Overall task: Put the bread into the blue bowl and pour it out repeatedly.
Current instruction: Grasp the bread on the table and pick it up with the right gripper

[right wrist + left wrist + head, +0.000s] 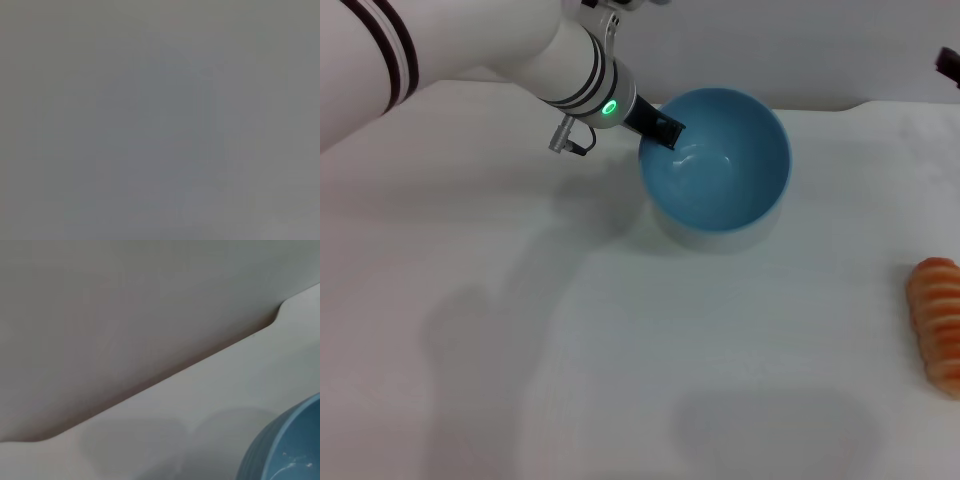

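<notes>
left arm: reaching forward | left gripper (665, 130): angled down

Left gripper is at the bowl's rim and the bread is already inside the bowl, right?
Not quite. The left gripper is at the rim of the bowl, but the bowl is empty. In the head view the bread lies on the table, off to the robot's right, apart from the bowl.

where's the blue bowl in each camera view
Head view: blue bowl upper middle, empty, left claw at its rim.
Left wrist view: only a rim arc in the lower right corner.
Right wrist view: not in it.
Shared landmark: the white table, and its far edge.
</notes>
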### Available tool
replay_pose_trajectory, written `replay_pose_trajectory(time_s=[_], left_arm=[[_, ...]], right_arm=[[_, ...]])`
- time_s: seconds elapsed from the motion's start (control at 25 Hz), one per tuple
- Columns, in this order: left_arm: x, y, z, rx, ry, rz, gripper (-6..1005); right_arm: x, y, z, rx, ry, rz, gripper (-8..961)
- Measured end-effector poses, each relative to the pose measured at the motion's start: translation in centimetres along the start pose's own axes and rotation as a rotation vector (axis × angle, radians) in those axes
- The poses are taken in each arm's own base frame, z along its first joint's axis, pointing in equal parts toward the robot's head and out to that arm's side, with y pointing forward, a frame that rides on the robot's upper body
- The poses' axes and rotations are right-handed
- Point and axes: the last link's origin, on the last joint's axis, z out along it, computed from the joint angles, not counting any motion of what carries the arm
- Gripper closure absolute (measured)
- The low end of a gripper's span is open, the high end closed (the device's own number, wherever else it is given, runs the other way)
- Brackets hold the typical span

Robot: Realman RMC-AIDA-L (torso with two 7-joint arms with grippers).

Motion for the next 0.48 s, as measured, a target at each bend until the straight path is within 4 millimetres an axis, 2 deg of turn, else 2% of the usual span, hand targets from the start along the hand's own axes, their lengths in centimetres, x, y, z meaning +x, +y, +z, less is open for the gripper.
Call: replay_pose_trajectory(time_s=[0.2, 0.24, 0.48], left_arm=[[-0.4, -0.2, 0.1, -0.004, -0.003, -0.026, 1001], [-0.4, -0.2, 0.1, -0.004, -0.003, -0.026, 1001], [-0.4, -0.1, 0.1, -0.006, 0.000, -0.029, 1001]], right_arm=[[-0.6, 1.0, -0.2, -0.163, 0.141, 0.113, 265], [-0.6, 0.8, -0.5, -0.166, 0.247, 0.138, 266], [-0.8, -0.6, -1.8, -0.099, 0.414, 0.080, 267]])
